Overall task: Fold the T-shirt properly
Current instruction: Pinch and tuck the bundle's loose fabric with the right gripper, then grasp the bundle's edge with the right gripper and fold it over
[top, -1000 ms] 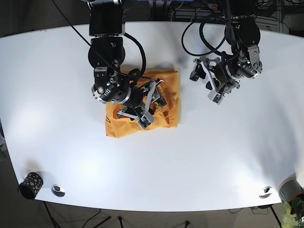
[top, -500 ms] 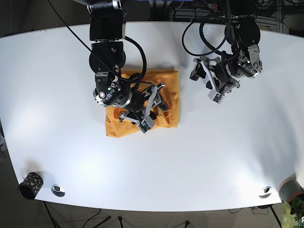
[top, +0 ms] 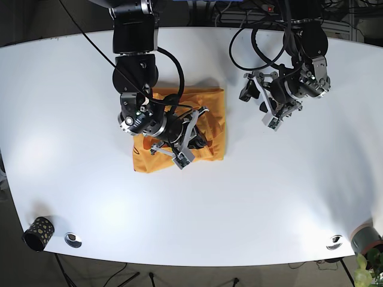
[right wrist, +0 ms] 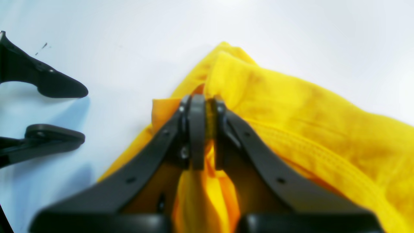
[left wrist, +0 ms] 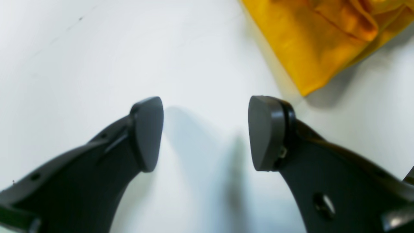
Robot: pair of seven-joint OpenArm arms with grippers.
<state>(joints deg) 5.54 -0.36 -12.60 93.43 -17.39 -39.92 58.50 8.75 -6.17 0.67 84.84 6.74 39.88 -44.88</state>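
Note:
The orange-yellow T-shirt (top: 212,119) lies bunched in a rough rectangle on the white table (top: 90,167). My right gripper (top: 196,136) is over the shirt's middle. In the right wrist view it (right wrist: 202,119) is shut on a fold of the shirt (right wrist: 307,123), with cloth pinched between the jaws. My left gripper (top: 257,107) is open and empty just right of the shirt. In the left wrist view it (left wrist: 207,132) hovers over bare table, with a shirt corner (left wrist: 323,42) beyond its right fingertip (left wrist: 268,132). Its fingers (right wrist: 58,89) also show in the right wrist view.
A black speckled cup (top: 39,233) stands at the front left table edge. Small metal discs sit at the front left (top: 73,240) and front right (top: 334,241). A potted plant (top: 366,242) is at the front right corner.
My right gripper has moved a little and closed on the cloth, and the shirt looks about the same. The left arm has not moved.

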